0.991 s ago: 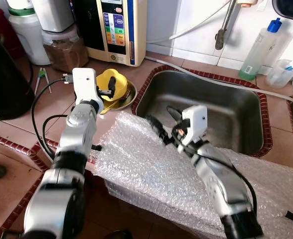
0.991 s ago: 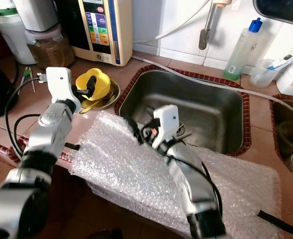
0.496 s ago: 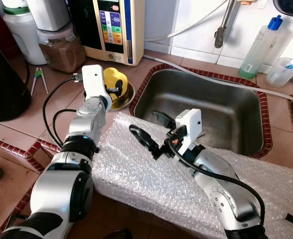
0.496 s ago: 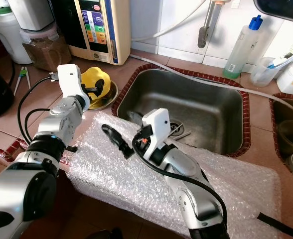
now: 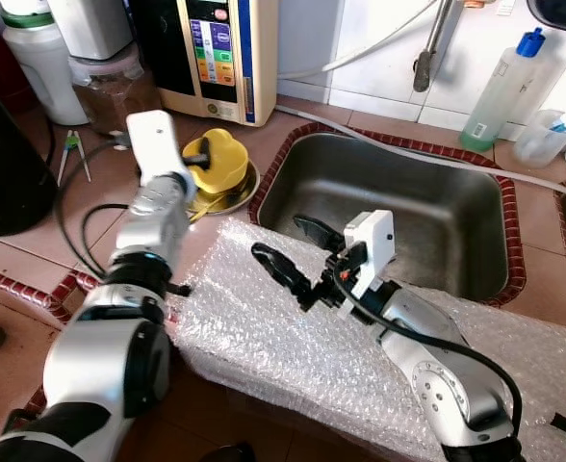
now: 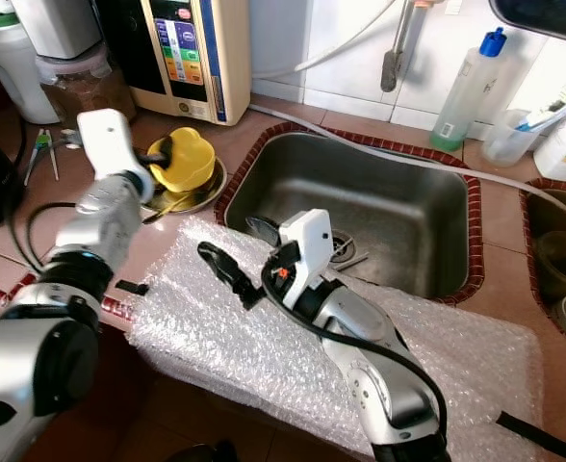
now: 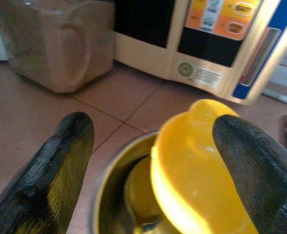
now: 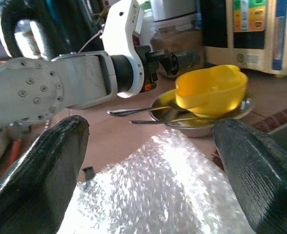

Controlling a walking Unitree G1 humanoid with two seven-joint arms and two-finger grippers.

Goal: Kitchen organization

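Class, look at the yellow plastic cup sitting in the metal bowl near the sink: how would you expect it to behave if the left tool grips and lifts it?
The yellow plastic cup looks thin-walled, so probably light and slightly flexible under a squeeze. It rests tilted in the shallow metal bowl, so a push may slide or tip it. Its glossy surface could slip between the open left tool fingers.

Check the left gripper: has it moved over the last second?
Yes. The left gripper now sits open at the yellow bowl's left rim, away from the sink; earlier it was over the bowl's middle.
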